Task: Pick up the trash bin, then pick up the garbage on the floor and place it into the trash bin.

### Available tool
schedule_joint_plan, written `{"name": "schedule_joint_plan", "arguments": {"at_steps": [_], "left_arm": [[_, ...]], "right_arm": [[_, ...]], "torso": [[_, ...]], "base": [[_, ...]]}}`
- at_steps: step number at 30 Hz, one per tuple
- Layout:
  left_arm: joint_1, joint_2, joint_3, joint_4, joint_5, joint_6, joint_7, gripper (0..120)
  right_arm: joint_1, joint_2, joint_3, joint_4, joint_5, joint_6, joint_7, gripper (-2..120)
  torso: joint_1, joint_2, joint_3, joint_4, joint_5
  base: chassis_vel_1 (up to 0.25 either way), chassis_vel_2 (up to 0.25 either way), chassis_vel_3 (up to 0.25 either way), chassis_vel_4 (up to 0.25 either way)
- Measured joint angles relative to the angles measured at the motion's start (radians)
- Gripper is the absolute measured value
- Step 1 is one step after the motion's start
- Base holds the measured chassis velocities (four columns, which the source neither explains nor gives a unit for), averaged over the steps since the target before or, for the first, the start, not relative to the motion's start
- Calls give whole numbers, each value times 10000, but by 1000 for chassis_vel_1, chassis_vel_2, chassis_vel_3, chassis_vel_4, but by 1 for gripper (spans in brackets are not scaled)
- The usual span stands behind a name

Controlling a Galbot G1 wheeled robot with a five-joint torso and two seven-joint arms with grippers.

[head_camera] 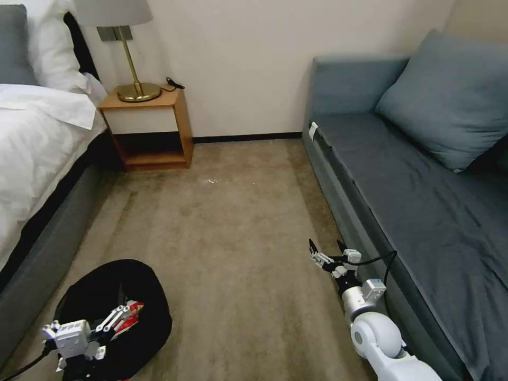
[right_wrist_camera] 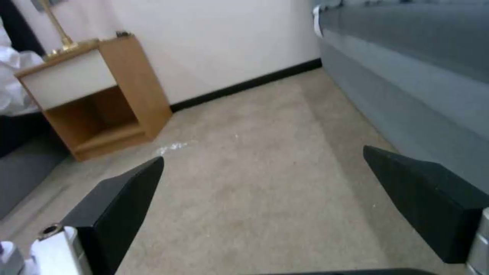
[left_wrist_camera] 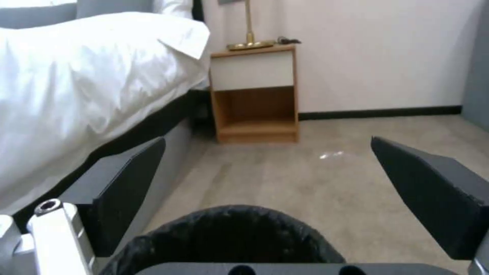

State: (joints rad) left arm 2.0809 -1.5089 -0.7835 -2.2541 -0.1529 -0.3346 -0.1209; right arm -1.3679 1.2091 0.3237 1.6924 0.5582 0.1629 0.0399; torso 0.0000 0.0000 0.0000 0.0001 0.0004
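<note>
A tan carpet [head_camera: 227,238] lies between a white bed [head_camera: 37,137] and a blue sofa [head_camera: 423,201]. The trash bin [head_camera: 143,296] sits on the carpet by the bed, with a red-white wrapper [head_camera: 131,313] inside. The left claw [head_camera: 123,312] hangs over the bin, wide open and holding nothing. The right claw [head_camera: 327,248] is beside the sofa, wide open and empty too.
</note>
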Motion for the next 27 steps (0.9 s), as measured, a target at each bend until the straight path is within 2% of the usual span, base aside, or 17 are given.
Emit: {"name": "schedule_joint_plan", "arguments": {"at_steps": [5,27], "left_arm": [[33,-15,13,-32,5,-9,16,100],[36,-22,9,-67,-13,16,-17,100]], "right_arm": [[-438,-18,263,486,4,83,-57,100],[-434,-39,250,526,8,87,-70,100]], "torso": [[0,0,0,-3,-5],[0,0,0,-1,-4]], "base": [[0,0,0,0],[0,0,0,0]]}}
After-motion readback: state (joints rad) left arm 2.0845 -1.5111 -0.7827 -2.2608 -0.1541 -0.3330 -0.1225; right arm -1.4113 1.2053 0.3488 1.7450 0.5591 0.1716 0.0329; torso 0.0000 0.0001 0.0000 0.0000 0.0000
